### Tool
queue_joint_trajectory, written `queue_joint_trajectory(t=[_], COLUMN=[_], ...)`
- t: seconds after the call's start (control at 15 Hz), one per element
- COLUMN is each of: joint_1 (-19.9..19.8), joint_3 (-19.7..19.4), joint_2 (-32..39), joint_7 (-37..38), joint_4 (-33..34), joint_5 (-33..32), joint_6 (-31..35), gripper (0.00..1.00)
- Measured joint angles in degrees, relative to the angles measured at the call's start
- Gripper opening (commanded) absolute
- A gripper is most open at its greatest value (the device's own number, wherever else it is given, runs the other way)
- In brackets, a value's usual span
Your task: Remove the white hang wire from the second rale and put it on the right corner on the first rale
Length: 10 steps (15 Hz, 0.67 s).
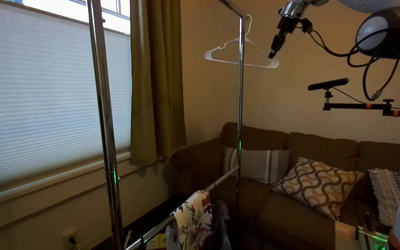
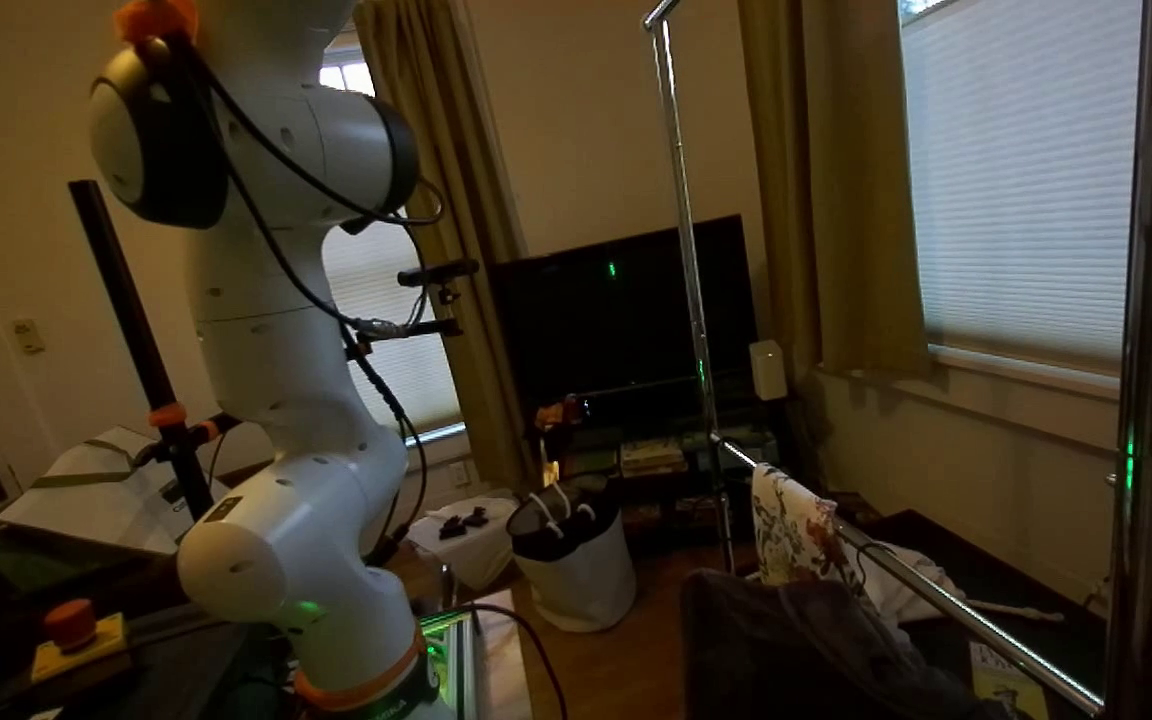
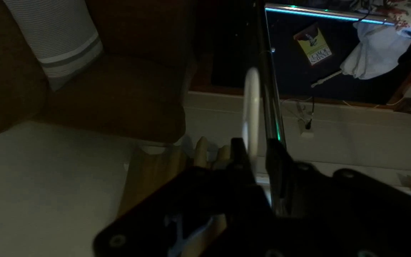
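The white hanger [image 1: 224, 61] hangs in an exterior view, its hook at the corner where the top crossbar [image 1: 233, 7], the first rale, meets the upright. It is out of sight in an exterior view where the top crossbar's corner [image 2: 658, 15] shows. My gripper [image 1: 272, 55] is at the hanger's right end. In the wrist view the hanger [image 3: 251, 107] runs between the fingers of my gripper [image 3: 255, 141], close to the left finger, with a gap to the right finger. The second rale, the lower crossbar [image 1: 158, 227], also shows in an exterior view [image 2: 986, 625].
The near upright [image 1: 104, 104] stands away from the hanger and the far upright [image 1: 240, 86] beside it. The far upright [image 3: 271, 100] is close to my right finger. A floral garment [image 1: 194, 215] and a dark garment [image 1: 220, 222] hang on the lower crossbar. A sofa [image 1: 262, 137] stands behind.
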Motion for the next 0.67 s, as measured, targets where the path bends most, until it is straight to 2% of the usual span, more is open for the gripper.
queue_joint_trajectory(t=[0.4,0.67], joint_1=[-0.95,-4.07], joint_3=[-1.22,-3.40], joint_2=[1.28,-0.67], joint_7=[-0.09,-2.43], joint_4=[2.45,2.52], joint_5=[0.00,5.79], joint_6=[-0.60,-1.41], gripper=[0.99,1.00])
